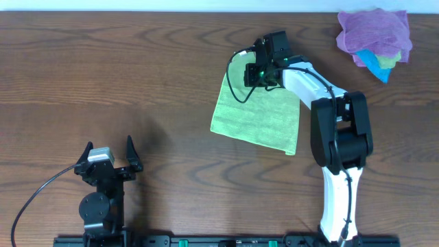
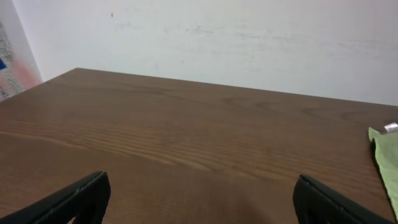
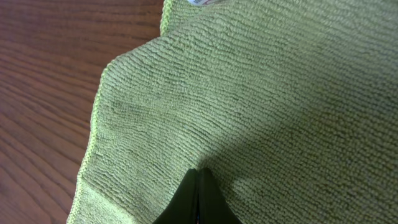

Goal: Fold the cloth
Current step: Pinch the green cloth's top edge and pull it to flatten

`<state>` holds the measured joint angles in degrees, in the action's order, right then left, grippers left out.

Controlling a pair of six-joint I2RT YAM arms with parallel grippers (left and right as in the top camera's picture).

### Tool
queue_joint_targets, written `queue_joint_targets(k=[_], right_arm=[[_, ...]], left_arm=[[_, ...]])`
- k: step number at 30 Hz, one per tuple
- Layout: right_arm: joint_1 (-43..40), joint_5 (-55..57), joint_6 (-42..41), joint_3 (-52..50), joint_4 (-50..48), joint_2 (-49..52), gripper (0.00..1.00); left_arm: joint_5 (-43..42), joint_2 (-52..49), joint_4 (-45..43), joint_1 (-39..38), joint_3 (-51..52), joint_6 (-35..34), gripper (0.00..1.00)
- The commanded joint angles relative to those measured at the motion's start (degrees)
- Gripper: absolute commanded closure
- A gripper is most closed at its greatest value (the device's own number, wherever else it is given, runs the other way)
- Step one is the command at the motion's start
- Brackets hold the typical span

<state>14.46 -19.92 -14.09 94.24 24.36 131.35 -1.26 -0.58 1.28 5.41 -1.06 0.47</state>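
The light lime-green cloth [image 1: 257, 116] lies right of the table's middle, with its near edge doubled. In the right wrist view the cloth [image 3: 261, 93] fills most of the frame, and a small white tag [image 3: 200, 2] shows at the top edge. My right gripper [image 1: 266, 68] is over the cloth's far edge. Its fingers [image 3: 198, 171] are shut together, pinching the cloth at their tips. My left gripper [image 1: 110, 159] is open and empty near the front left, far from the cloth. In the left wrist view its fingers [image 2: 202, 186] stand wide apart, and a strip of the cloth [image 2: 388, 163] shows at the right edge.
A heap of purple, blue and yellow-green cloths [image 1: 375, 34] lies at the far right corner. The brown wooden table [image 1: 123, 75] stretches left of the cloth. A white wall [image 2: 217, 37] stands behind the table's far edge.
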Motion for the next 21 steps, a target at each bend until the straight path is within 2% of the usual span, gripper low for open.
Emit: queue_joint_targets(k=[1, 9, 21], right_arm=[[0.26, 0.17, -0.72, 1.36, 0.31, 1.16, 0.99], [2.54, -0.46, -1.11, 1.36, 0.33, 2.99, 0.99], [10.16, -1.33, -1.05, 1.33, 0.94, 3.78, 0.99]], left_arm=[[1.22, 0.35, 3.17, -0.2, 0.76, 0.85, 0.05], [1.22, 0.35, 3.17, -0.2, 0.76, 0.85, 0.04], [1.22, 0.35, 3.17, -0.2, 0.76, 0.85, 0.05]])
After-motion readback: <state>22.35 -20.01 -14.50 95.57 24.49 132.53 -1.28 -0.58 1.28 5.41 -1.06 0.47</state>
